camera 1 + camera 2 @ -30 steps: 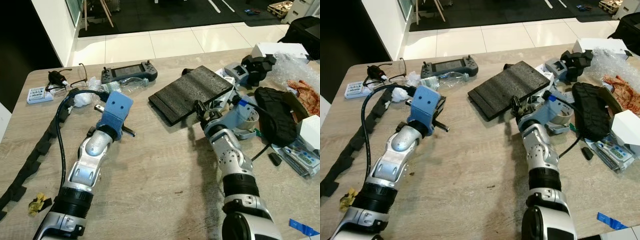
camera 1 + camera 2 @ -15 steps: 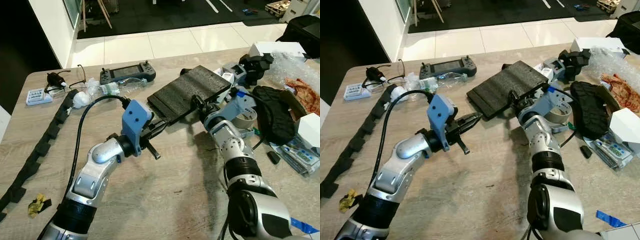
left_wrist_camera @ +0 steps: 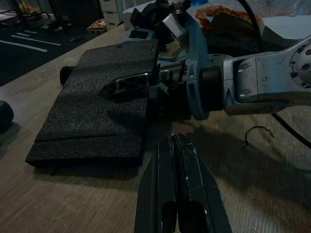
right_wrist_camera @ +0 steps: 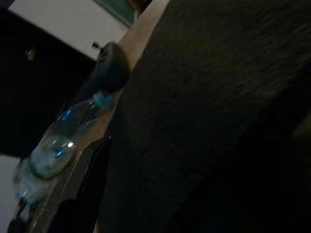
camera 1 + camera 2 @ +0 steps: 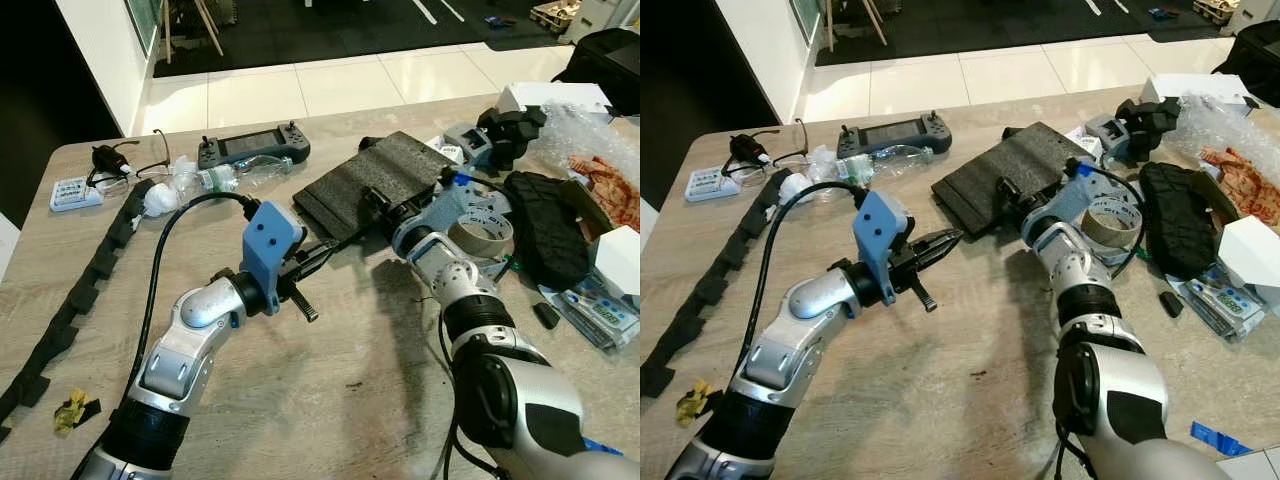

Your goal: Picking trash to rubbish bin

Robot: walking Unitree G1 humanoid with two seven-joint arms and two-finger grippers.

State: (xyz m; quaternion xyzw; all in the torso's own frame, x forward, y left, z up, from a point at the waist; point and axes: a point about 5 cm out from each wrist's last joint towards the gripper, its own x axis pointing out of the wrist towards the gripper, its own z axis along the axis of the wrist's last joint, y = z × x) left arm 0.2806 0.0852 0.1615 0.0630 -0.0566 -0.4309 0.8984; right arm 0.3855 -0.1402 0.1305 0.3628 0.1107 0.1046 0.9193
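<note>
Foam slab (image 5: 375, 185) (dark, flat) lies near the table's (image 5: 330, 400) far edge, its near edge under the right gripper (image 5: 1006, 191), whose finger spacing cannot be told, while the left gripper (image 5: 948, 238), fingers pressed together and empty, points at that slab from just beside it.

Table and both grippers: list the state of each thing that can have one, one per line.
Left gripper: jaws shut, empty, above the table, pointing at the foam slab.
Right gripper: on the foam slab's near edge; jaw state unclear.
Foam slab: flat on the table.
Plastic bottle: lying on its side, crushed.
Tape roll: lying flat.
</note>
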